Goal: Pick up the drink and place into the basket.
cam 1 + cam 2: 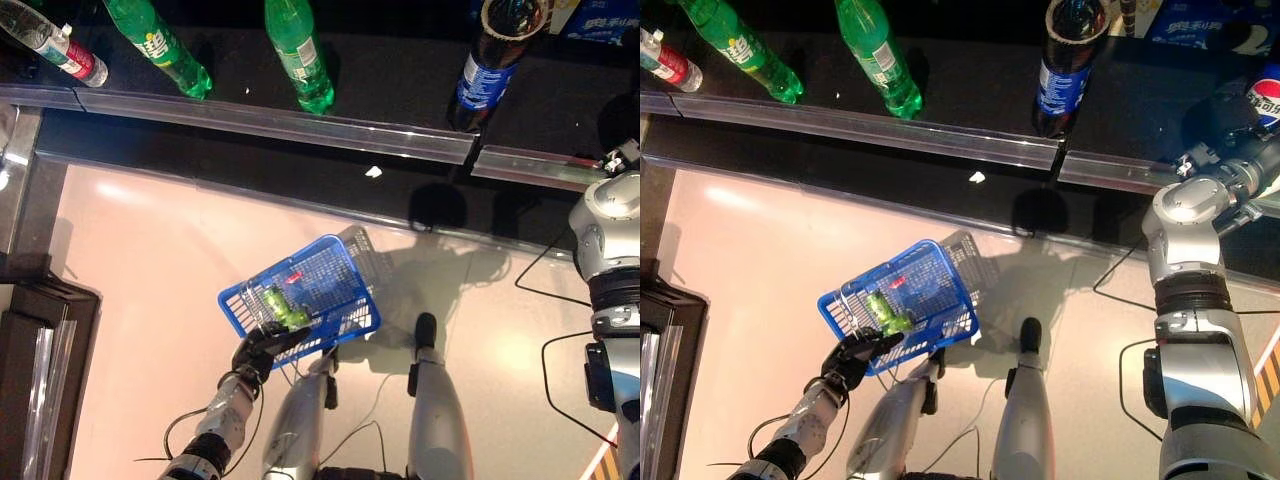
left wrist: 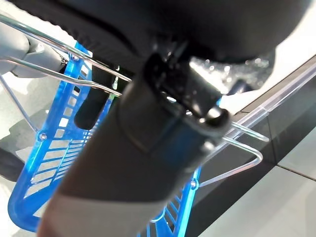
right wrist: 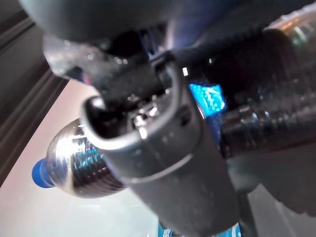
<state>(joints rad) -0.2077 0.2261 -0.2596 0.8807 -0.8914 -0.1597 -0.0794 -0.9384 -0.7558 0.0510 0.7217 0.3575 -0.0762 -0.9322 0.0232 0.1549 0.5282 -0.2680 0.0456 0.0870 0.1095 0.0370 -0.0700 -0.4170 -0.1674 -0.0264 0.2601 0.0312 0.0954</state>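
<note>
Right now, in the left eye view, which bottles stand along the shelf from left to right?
Clear bottle with red label → first green bottle → second green bottle → dark cola bottle with blue label.

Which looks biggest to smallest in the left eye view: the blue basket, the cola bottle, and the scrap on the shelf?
1. Blue basket
2. Cola bottle, though it is partly cut off and nearer the camera, so this is unsure
3. White scrap
</note>
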